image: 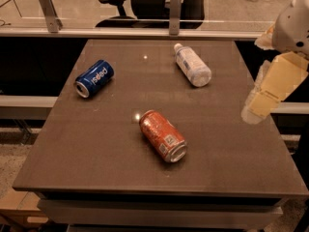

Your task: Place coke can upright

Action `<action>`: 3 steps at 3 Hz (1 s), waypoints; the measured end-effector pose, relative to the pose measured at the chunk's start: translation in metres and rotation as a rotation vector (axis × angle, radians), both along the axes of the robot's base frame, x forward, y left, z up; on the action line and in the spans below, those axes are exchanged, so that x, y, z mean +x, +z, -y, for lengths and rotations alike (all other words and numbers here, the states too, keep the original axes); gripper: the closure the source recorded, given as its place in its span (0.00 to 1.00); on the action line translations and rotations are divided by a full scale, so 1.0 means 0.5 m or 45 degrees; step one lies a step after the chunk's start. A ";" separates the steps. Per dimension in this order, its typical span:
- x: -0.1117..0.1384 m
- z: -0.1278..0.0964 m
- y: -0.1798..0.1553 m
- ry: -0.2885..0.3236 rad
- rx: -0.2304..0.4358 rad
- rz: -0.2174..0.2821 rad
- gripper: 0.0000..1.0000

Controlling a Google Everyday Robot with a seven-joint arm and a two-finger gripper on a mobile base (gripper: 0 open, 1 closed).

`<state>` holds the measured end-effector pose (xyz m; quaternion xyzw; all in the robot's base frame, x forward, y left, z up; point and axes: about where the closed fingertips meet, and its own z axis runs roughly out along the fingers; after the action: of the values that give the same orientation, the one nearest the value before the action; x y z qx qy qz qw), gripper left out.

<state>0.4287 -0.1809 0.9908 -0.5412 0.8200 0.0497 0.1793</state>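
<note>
Coke can point(162, 136) lies on its side near the front middle of the table point(96, 149). Your gripper point(258, 108) hangs off the right edge, well apart from it; you cannot tell whether it's spread or closed.

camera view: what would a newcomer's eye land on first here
The red coke can stands out first, lying on its side near the middle of the dark table. Farther back lie a blue Pepsi can at the left and a clear plastic bottle at the right, both also on their sides. The gripper hangs over the table's right edge, apart from all three.
</note>
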 end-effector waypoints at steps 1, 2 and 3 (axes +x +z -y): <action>-0.004 -0.033 -0.008 -0.001 0.047 -0.067 0.00; -0.005 -0.035 -0.008 -0.003 0.050 -0.070 0.00; 0.004 -0.013 -0.015 -0.093 0.067 -0.085 0.00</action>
<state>0.4306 -0.1743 0.9836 -0.5042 0.8431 0.0828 0.1676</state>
